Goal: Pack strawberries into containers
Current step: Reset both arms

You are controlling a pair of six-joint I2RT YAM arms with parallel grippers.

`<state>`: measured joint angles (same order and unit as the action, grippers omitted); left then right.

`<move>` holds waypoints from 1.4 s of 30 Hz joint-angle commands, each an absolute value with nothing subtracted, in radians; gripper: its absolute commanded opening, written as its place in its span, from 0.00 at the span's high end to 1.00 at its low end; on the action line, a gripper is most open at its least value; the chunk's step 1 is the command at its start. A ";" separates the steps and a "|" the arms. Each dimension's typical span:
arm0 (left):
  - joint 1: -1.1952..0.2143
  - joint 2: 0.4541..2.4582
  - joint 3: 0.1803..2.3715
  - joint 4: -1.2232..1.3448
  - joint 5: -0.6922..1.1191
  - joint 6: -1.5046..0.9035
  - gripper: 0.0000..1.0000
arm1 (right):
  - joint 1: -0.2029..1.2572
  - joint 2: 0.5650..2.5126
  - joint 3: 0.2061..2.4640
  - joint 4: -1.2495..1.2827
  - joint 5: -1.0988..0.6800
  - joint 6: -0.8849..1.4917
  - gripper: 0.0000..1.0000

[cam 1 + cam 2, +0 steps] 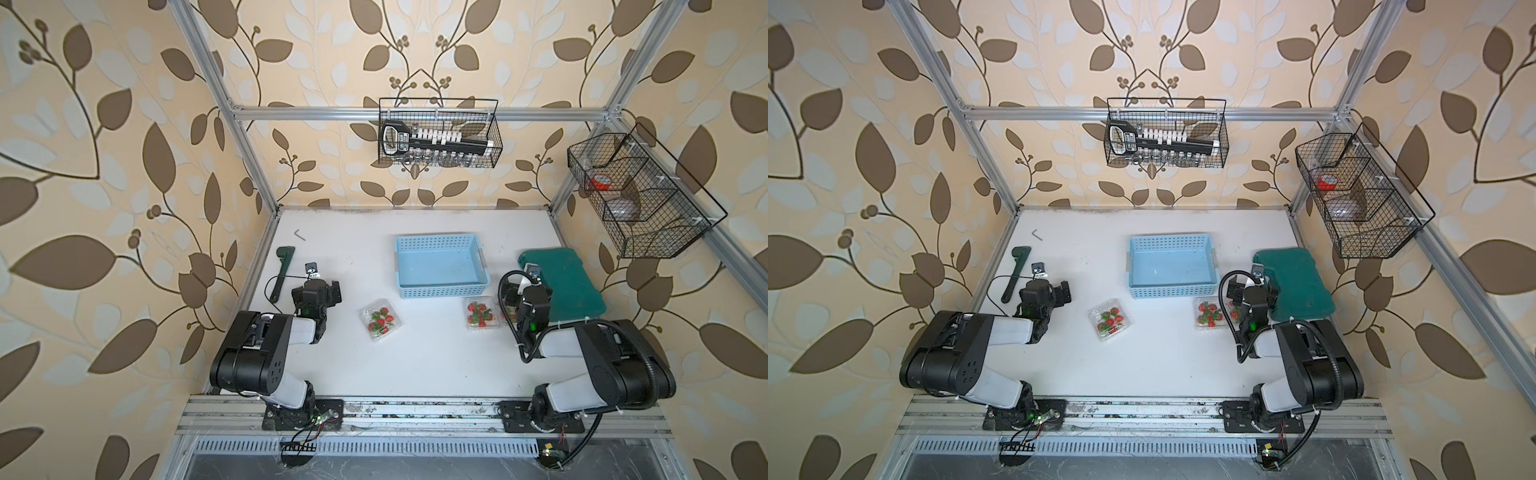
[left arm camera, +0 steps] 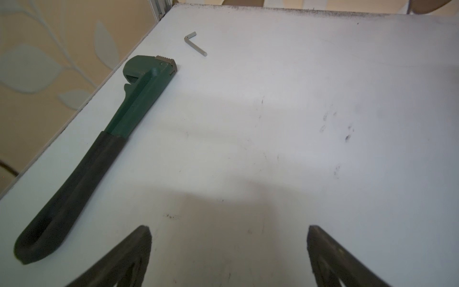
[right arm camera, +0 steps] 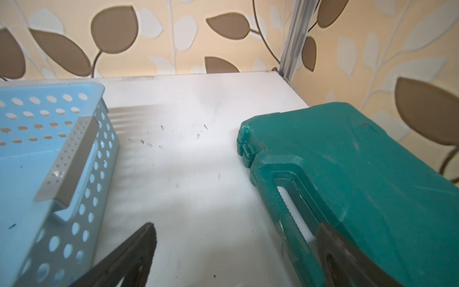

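**A:** Both sets of fingers stand wide, holding nothing. The left gripper (image 2: 228, 231) is over the table (image 2: 273, 124), and the right gripper (image 3: 236, 231) is between the blue basket (image 3: 99, 154) and the green case (image 3: 360, 174).

**B:** And the strawberries (image 1: 380, 321)?

**A:** Packed, I judge, in three clear containers (image 1: 366, 314) behind the fingertips, toward the middle. Any retreat should go high, clear of them.

**B:** Do the wrist views miss those?

**A:** Yes, only the top views show them. The wrist views show the finger gaps plainly. On the left there is a wrench (image 2: 111, 139) beside the fingers and a hex key (image 2: 195, 43) beyond.
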<state>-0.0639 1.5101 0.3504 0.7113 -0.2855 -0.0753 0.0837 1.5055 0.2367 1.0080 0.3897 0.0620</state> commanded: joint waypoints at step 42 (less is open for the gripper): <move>-0.058 1.500 0.378 0.757 -0.255 -0.052 0.01 | 0.012 1.505 0.282 1.024 0.134 0.051 0.00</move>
<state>-0.0639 1.5101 0.3504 0.7300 -0.2676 -0.0612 0.0162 1.5040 0.2646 1.0294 0.1444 0.0475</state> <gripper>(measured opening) 0.990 0.996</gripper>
